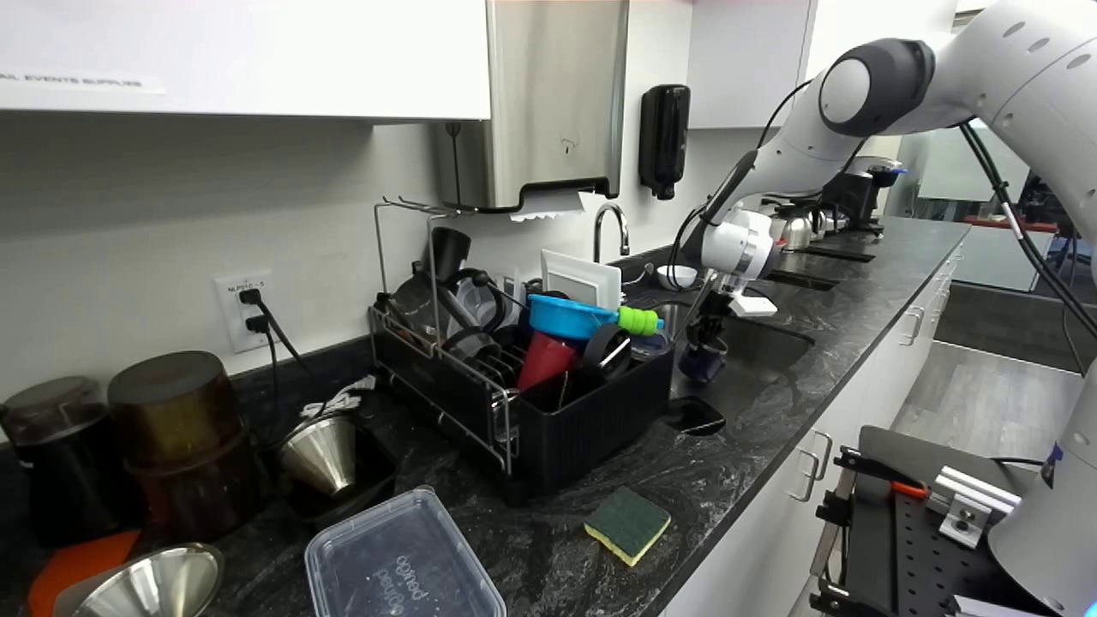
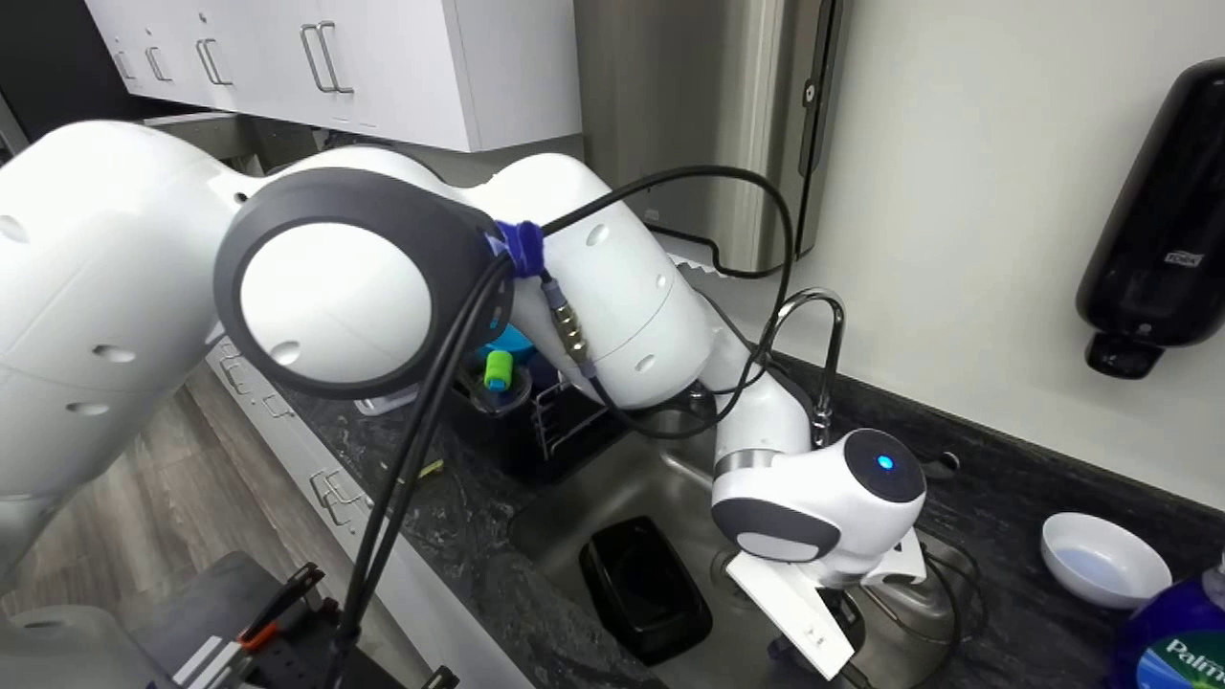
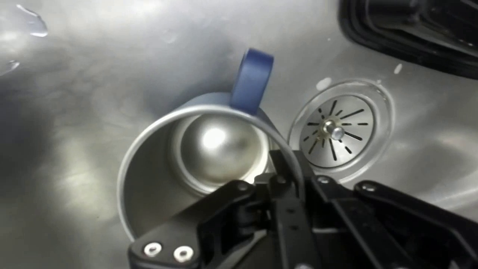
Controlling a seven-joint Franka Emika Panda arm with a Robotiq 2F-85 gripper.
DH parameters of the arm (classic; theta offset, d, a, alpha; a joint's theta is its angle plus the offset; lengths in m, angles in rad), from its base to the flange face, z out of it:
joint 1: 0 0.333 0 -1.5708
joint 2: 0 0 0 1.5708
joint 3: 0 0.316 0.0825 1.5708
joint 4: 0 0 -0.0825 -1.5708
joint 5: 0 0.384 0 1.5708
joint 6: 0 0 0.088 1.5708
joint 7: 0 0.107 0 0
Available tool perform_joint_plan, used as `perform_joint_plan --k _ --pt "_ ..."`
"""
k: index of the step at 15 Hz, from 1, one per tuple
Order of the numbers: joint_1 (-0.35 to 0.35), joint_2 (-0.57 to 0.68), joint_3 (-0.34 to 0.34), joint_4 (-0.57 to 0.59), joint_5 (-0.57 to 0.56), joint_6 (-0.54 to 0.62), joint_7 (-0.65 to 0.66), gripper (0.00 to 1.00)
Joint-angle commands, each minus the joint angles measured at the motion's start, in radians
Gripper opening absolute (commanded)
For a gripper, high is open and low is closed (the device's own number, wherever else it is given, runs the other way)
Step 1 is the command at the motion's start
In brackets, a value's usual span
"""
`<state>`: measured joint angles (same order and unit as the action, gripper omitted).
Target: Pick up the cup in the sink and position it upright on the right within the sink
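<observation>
The cup is blue outside with a bare metal inside and a blue handle. In the wrist view the cup (image 3: 213, 149) has its mouth toward the camera and its handle toward the top. My gripper (image 3: 293, 158) is shut on the cup's wall, one finger inside the rim and one outside. In an exterior view the cup (image 1: 703, 362) hangs below my gripper (image 1: 710, 330) in the sink (image 1: 767, 347) and looks tilted. I cannot tell whether it touches the sink floor. In an exterior view the gripper (image 2: 842, 617) hides most of the cup (image 2: 780, 651).
A black tub (image 2: 646, 588) lies in the sink; its edge shows in the wrist view (image 3: 377, 41). A drain strainer (image 3: 336, 130) is beside the cup. A faucet (image 2: 833, 354) stands behind the sink. A loaded dish rack (image 1: 591, 428) borders it. A white bowl (image 2: 1101, 565) is on the counter.
</observation>
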<state>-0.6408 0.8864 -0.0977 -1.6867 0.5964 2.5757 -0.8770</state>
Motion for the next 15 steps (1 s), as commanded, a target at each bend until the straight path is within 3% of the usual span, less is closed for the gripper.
perform_joint_plan --k 1,9,15 --pt "0.013 0.019 -0.009 -0.002 -0.157 0.079 0.067 0.02" --pt "0.057 0.063 -0.088 0.009 -0.573 0.074 0.215 0.02" --pt "0.05 0.063 -0.084 0.022 -0.696 0.001 0.244 0.02"
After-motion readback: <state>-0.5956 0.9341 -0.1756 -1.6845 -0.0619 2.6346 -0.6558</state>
